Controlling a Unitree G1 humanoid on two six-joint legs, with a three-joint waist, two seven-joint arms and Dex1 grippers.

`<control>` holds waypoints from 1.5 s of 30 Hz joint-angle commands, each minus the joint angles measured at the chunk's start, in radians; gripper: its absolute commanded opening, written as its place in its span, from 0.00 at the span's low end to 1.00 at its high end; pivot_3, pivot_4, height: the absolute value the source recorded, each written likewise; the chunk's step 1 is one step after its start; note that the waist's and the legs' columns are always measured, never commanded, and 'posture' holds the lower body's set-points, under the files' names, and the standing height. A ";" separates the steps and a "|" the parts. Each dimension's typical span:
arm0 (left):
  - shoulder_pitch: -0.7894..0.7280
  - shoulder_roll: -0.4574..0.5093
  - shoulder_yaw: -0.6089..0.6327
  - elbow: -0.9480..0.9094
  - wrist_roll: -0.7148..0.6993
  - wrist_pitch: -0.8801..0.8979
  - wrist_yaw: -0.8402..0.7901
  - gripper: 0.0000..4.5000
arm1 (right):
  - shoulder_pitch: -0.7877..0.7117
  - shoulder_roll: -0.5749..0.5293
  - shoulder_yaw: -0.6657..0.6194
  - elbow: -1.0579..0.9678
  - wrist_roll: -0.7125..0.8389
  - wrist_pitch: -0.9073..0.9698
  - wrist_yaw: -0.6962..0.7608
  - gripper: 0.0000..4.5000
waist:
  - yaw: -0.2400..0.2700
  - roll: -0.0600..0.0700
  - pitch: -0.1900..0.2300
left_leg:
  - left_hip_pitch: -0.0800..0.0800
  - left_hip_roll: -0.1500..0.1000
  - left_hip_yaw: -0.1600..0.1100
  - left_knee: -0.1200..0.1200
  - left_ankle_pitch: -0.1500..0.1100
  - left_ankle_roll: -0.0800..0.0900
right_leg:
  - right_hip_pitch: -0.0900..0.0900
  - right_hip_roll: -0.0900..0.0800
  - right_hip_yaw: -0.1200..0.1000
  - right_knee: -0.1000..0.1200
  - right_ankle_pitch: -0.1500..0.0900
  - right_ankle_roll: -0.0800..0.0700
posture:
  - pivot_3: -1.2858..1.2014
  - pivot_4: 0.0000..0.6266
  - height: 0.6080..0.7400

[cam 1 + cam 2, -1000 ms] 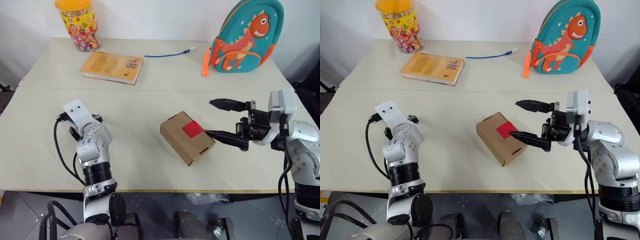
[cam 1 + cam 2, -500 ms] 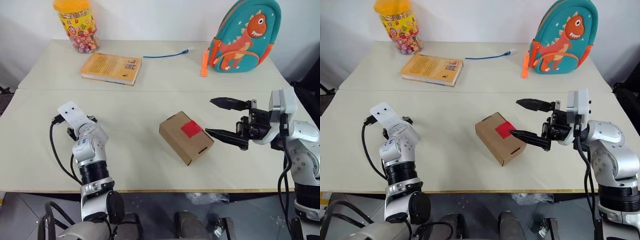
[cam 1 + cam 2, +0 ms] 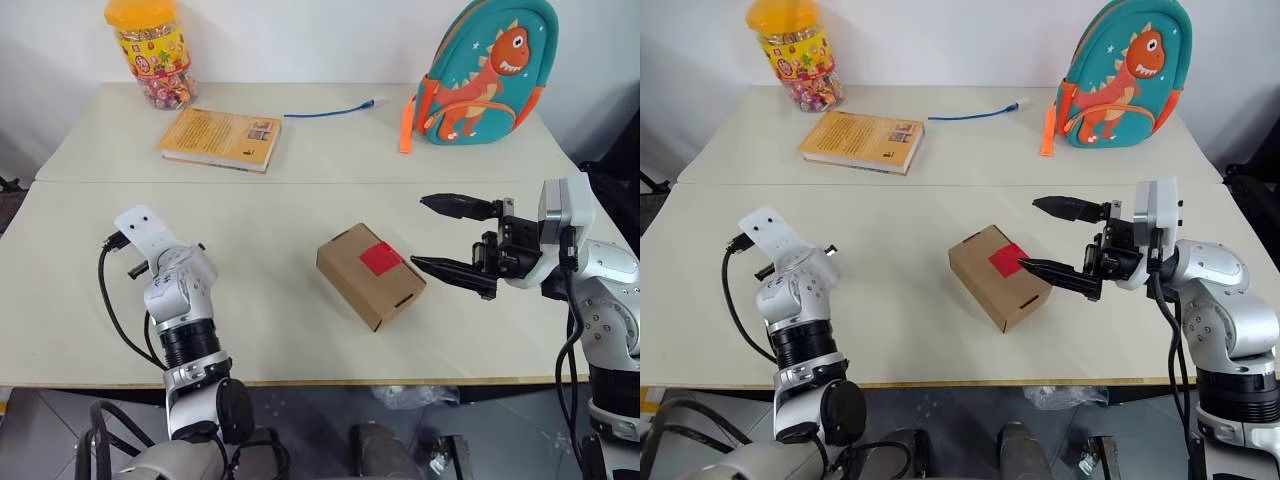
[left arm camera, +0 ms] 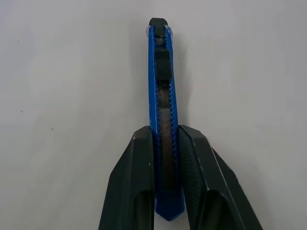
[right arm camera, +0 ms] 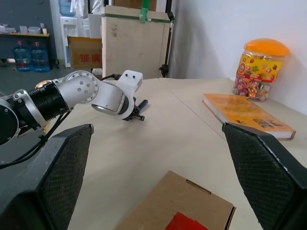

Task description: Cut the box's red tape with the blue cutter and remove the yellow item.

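Box (image 3: pixel 370 275): small brown cardboard carton, closed, lying flat on table, turned diagonally, thin slot in its near-right side face. Sits mid-table.
Red tape (image 3: pixel 381 258): small, roughly square bright red patch on box top near right end, intact.
Blue cutter (image 4: pixel 163 115): slim blue knife, black slider and dark tip, lying on pale tabletop at left side, well apart from box, rear half between two black fingers (image 4: pixel 132 187).

One box (image 3: pixel 370 274) with one patch of red tape (image 3: pixel 381 258) is counted at the centre of the table (image 3: pixel 280 300). One blue cutter (image 4: pixel 162 110) is seen. At the far side, one book (image 3: pixel 220 137), one candy jar (image 3: pixel 153 50), one backpack (image 3: pixel 485 70) and one blue cable (image 3: pixel 330 110) are counted.
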 commanded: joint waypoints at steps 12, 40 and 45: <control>0.533 0.704 -0.261 -0.348 -0.357 -0.302 -1.496 0.09 | 0.039 -0.031 -0.039 -0.050 0.014 0.011 0.006 1.00 | 0.004 -0.003 0.004 | -0.005 0.002 0.003 -0.003 -0.001 -0.003 | -0.007 0.000 -0.003 0.000 -0.001 -0.002 | 0.52 0.24 1.00; 0.259 0.697 -1.042 -0.523 0.157 -0.245 -1.833 0.09 | 0.455 -0.105 0.300 -0.510 -0.293 0.211 -0.356 0.00 | 0.032 -0.004 0.003 | -0.016 0.003 0.004 0.016 -0.008 0.007 | -0.013 0.000 -0.002 0.002 0.003 0.001 | 0.52 0.24 1.00; 0.236 0.682 -1.051 -0.512 0.166 -0.215 -1.818 0.09 | 0.378 -0.084 0.382 -0.425 -0.350 0.198 -0.341 0.00 | 0.033 -0.004 0.003 | -0.017 0.002 0.004 0.017 -0.008 0.008 | -0.014 0.000 -0.001 0.004 0.003 0.001 | 0.52 0.24 1.00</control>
